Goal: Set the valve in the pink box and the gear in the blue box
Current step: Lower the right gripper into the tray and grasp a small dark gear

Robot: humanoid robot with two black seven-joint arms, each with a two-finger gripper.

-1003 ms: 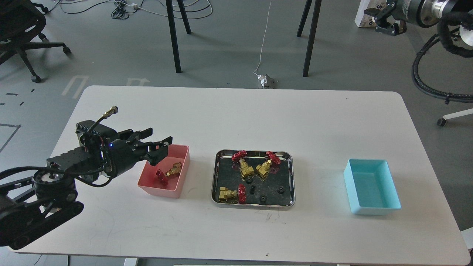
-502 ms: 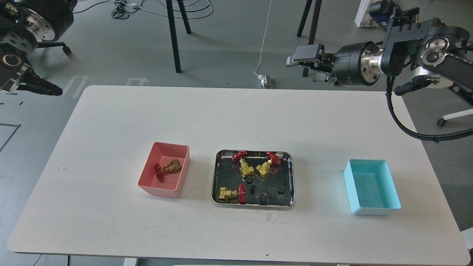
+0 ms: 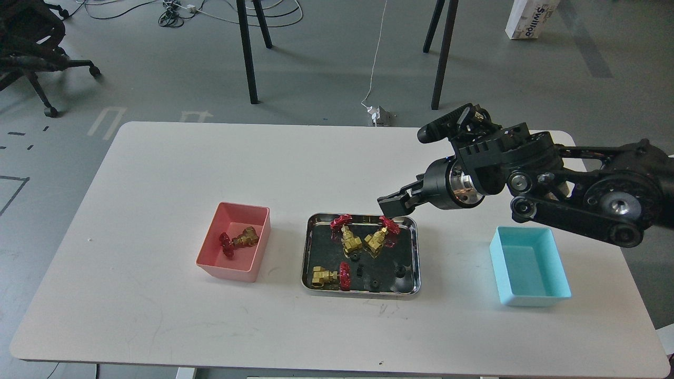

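Right gripper (image 3: 392,202) hangs over the steel tray (image 3: 413,258) – fingers indistinct, state unclear – 1 valve (image 3: 239,241) in the pink box (image 3: 231,266)

Looks like a robotics lab or office test space. Plain white worktop (image 3: 337,158) on a grey floor, loose cables (image 3: 174,10) snaking along the top edge, and an office chair (image 3: 31,47) parked upper left.

Right arm's fingers (image 3: 390,202) above steel tray (image 3: 413,252)
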